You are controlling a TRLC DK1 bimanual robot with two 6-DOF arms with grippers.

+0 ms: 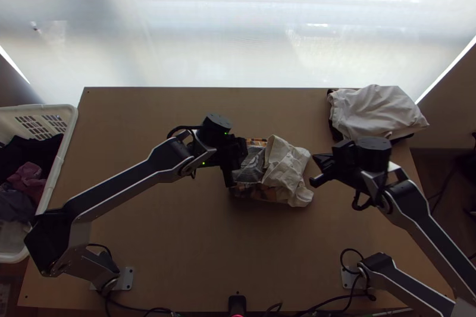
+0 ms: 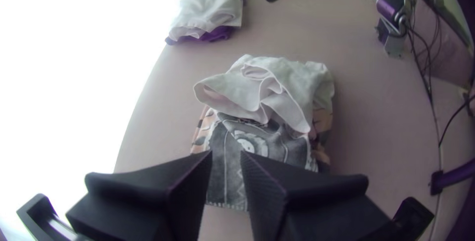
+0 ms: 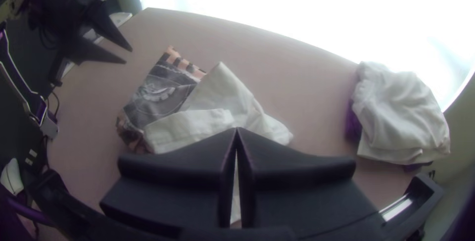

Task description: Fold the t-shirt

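The patterned grey-and-orange cloth (image 1: 250, 165) lies compactly in mid-table, with bunched cream cloth (image 1: 288, 168) over its right part; I cannot tell if they are one t-shirt. My left gripper (image 1: 243, 147) is at the patterned side, above the table. In the left wrist view its own gripper (image 2: 226, 154) has its fingertips a little apart, nothing between them, with the printed cloth (image 2: 277, 144) beyond. To the right of the cream cloth is my right gripper (image 1: 320, 161). The right wrist view has that gripper (image 3: 236, 129) shut, the cream cloth (image 3: 222, 92) beyond and partly hidden by its fingers.
A pile with white cloth (image 1: 378, 109) over darker cloth sits at the table's back right corner. Left of the table stands a white basket (image 1: 71, 124) holding dark and pink clothes. Bare tabletop (image 1: 238, 251) lies between the arms' bases.
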